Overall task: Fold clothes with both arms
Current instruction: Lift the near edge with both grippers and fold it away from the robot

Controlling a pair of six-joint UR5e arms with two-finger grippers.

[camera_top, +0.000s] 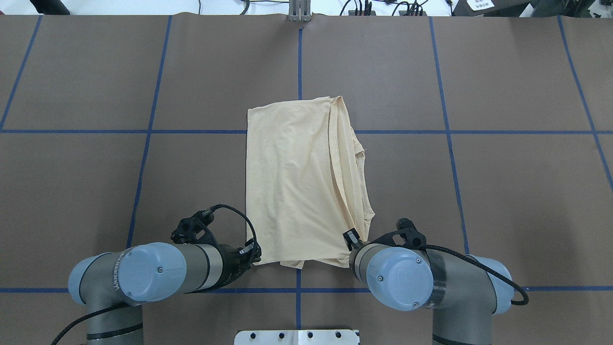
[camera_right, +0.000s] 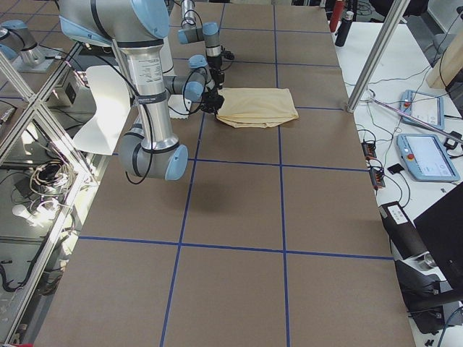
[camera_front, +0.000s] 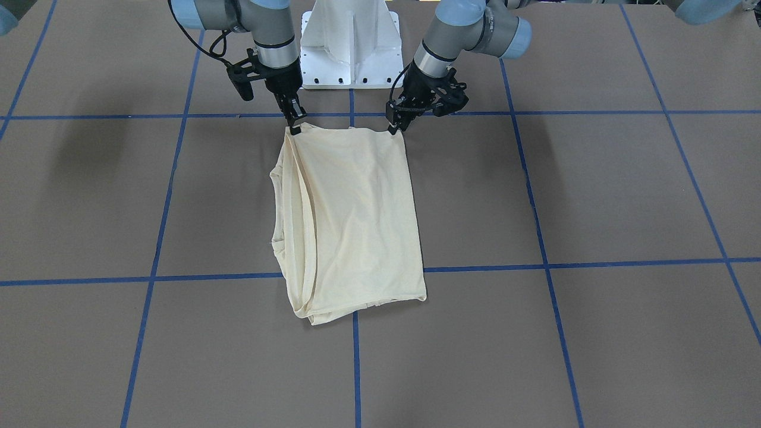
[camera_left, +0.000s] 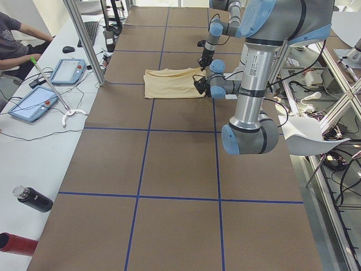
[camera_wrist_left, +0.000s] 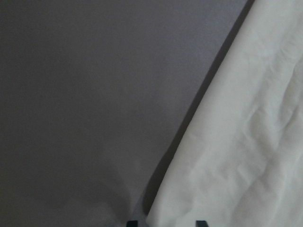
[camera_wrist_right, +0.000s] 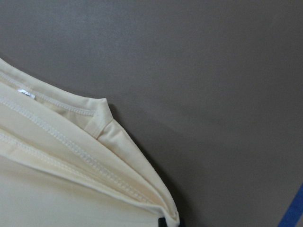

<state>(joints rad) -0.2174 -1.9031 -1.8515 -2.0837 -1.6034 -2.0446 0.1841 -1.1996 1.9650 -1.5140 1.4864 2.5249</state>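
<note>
The cream-yellow shirt (camera_front: 351, 220) lies folded into a long rectangle at the table's middle (camera_top: 297, 182), graphic hidden. Stacked hems show along its edge on my right side. My left gripper (camera_front: 392, 128) is at the shirt's near corner on my left side. In the left wrist view its two fingertips (camera_wrist_left: 201, 222) stand apart with the cloth corner (camera_wrist_left: 246, 142) between them. My right gripper (camera_front: 295, 126) pinches the other near corner, which is slightly raised. The right wrist view shows hems (camera_wrist_right: 57, 179) and a dark fingertip (camera_wrist_right: 162, 222) at the corner.
The white pedestal base (camera_front: 351, 47) stands just behind both grippers. Blue tape lines (camera_top: 299, 57) grid the brown table. On a side bench are tablets (camera_left: 67, 70) and a bottle (camera_left: 34, 199), with a seated person (camera_left: 14, 39) beside it and a metal post (camera_left: 84, 42) at the table's edge.
</note>
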